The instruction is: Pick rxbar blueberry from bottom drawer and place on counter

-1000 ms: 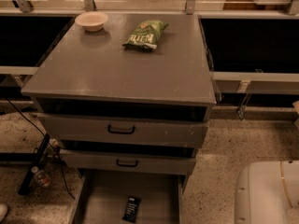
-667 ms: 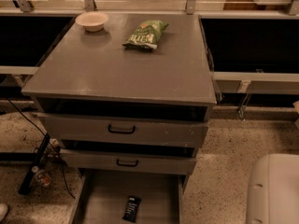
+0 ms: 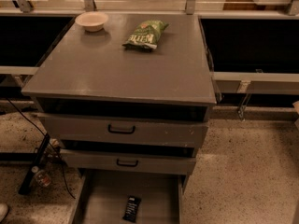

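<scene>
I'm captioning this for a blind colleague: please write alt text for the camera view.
A dark snack bar lies on the floor of the open bottom drawer of a grey cabinet; on the counter above sit a green chip bag and a pale bowl. The robot's tool is not in view.

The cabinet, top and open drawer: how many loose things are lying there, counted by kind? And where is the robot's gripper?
bowl: 1, on the counter
chip bag: 1, on the counter
snack bar: 1, in the open bottom drawer
Total: 3
The gripper is not in view.
</scene>
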{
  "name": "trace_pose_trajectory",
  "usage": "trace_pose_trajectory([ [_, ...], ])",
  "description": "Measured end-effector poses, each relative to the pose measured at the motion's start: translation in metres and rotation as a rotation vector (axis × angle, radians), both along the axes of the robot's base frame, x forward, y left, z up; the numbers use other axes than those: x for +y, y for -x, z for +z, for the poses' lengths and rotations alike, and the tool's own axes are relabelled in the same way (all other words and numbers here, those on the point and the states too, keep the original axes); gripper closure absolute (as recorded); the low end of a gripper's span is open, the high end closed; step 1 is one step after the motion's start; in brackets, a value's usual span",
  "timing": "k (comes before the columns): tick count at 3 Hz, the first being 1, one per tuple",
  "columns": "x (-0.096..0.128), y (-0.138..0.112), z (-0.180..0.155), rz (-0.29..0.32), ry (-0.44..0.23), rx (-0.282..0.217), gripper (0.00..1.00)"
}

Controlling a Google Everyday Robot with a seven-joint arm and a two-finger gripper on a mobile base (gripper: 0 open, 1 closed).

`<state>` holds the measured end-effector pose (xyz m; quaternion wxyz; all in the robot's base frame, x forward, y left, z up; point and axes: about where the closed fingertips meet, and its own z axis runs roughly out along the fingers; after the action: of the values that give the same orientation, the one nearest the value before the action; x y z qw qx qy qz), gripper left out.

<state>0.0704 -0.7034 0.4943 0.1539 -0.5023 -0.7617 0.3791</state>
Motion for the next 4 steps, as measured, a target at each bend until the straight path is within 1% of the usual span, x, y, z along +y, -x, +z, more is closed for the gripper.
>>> trace_pose_trajectory([
  [1,0.01,0.014,0.012,0.128,-0.126,0.011,0.0],
  [2,0.011,0.016,0.007,0.173,-0.183,0.052,0.0],
  [3,0.031,0.05,-0.035,0.046,-0.349,0.046,0.0],
  [4,0.048,0.062,-0.046,-0.06,-0.547,-0.021,0.0],
])
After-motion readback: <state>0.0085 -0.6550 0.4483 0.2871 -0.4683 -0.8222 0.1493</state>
